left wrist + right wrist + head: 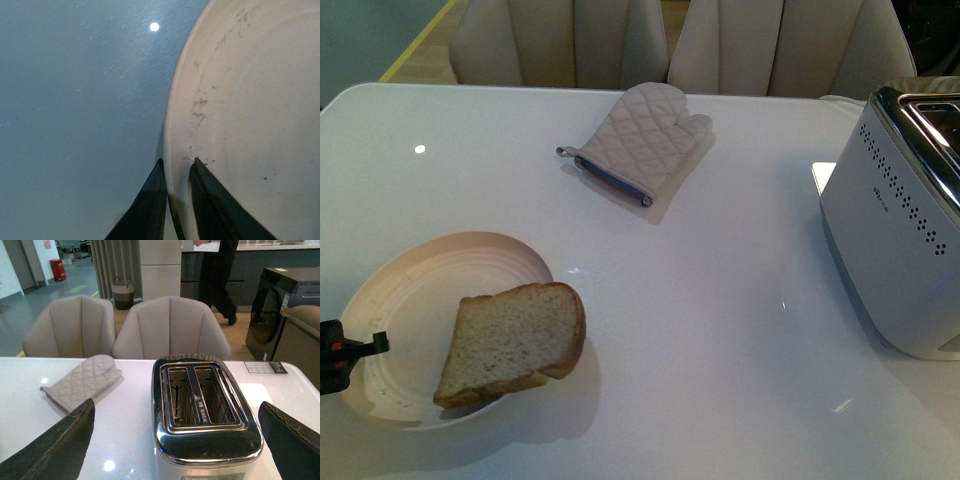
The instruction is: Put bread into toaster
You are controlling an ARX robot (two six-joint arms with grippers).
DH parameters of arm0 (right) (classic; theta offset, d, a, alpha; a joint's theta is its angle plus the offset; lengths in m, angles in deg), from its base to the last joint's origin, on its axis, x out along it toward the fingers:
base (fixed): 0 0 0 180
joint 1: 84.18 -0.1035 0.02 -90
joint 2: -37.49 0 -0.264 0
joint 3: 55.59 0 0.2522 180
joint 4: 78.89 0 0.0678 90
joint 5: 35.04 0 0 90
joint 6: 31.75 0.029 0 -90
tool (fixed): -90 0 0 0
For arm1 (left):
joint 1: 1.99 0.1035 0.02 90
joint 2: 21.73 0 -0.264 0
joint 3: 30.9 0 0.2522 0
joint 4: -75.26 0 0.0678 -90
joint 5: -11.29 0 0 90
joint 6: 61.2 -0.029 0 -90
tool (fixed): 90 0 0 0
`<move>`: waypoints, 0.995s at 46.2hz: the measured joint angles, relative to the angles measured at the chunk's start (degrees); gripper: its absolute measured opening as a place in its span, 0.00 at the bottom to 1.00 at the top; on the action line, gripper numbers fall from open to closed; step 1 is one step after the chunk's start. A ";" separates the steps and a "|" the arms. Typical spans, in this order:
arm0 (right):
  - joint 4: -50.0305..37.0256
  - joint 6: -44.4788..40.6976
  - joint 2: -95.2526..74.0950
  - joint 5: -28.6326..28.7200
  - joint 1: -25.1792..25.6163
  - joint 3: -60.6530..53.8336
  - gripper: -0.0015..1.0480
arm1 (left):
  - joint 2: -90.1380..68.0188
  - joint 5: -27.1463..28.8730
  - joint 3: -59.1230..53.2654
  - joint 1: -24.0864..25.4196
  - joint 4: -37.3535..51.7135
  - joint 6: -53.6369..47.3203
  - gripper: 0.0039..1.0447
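Open tabletop (720, 330) stretches between plate (420, 270) and toaster (890, 220); an oven mitt (640, 140) lies farther back, near the chairs (560, 40), off that stretch

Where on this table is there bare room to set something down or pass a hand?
Widest free patch: the middle of the table, bordered by the oven mitt, the toaster and the bread overhanging its plate. The far-left corner beyond the plate is bare too. Crowded: the plate's left rim, where the left gripper closes on it.

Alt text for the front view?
A bread slice lies on a cream plate at the white table's near left, overhanging its right rim; the left tool is at the plate's left rim. A white toaster stands right, an oven mitt farther back.
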 joint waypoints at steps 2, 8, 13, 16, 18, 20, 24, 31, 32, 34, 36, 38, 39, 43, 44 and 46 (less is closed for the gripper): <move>0.00 0.00 0.00 -0.02 0.00 0.00 0.91 | 0.26 0.04 -0.09 -1.14 0.00 0.50 0.08; 0.00 0.00 0.00 0.00 0.00 0.00 0.91 | 1.60 0.26 -0.22 -6.64 -1.31 3.13 0.04; 0.00 0.00 0.00 0.00 0.00 0.00 0.91 | 2.43 1.31 0.33 -13.33 -4.72 8.44 0.04; 0.00 0.00 0.00 -0.02 0.00 0.00 0.91 | 2.43 2.38 1.01 -17.70 -5.81 12.02 0.04; 0.00 0.00 0.00 -0.02 0.00 0.00 0.91 | 2.40 3.02 1.60 -20.15 -6.32 14.14 0.04; 0.00 0.00 0.00 -0.02 0.00 0.00 0.91 | 2.29 3.45 2.10 -21.97 -6.73 15.63 0.04; 0.00 0.00 0.00 0.00 0.00 0.00 0.91 | 1.60 4.76 3.93 -26.97 -8.11 21.00 0.04; 0.00 0.00 0.00 -0.02 0.00 0.00 0.91 | 1.27 6.56 5.79 -31.04 -9.77 28.11 0.04; 0.00 0.00 0.00 -0.02 0.00 0.00 0.91 | 1.27 6.60 5.86 -31.21 -9.86 28.50 0.04; 0.00 0.00 0.00 -0.02 0.00 0.00 0.91 | 1.27 6.78 6.10 -31.67 -10.12 29.42 0.04; 0.00 0.00 0.00 0.00 0.00 0.00 0.91 | 1.27 6.88 6.29 -32.13 -10.38 30.38 0.04; 0.00 0.00 0.00 0.00 0.00 0.00 0.91 | 1.27 7.10 6.43 -32.48 -10.51 31.41 0.04; 0.00 0.00 0.00 0.00 0.00 0.00 0.91 | 1.27 7.19 6.45 -32.63 -10.51 31.69 0.04; 0.00 0.00 0.00 0.00 0.00 0.00 0.91 | 1.27 7.21 6.45 -32.81 -10.56 32.41 0.11; 0.00 0.00 0.00 -0.02 0.00 0.00 0.91 | 1.27 7.23 6.40 -32.85 -10.60 32.39 0.15; 0.00 0.00 0.00 0.00 0.00 0.00 0.91 | 1.27 7.23 5.95 -32.94 -10.62 32.39 0.23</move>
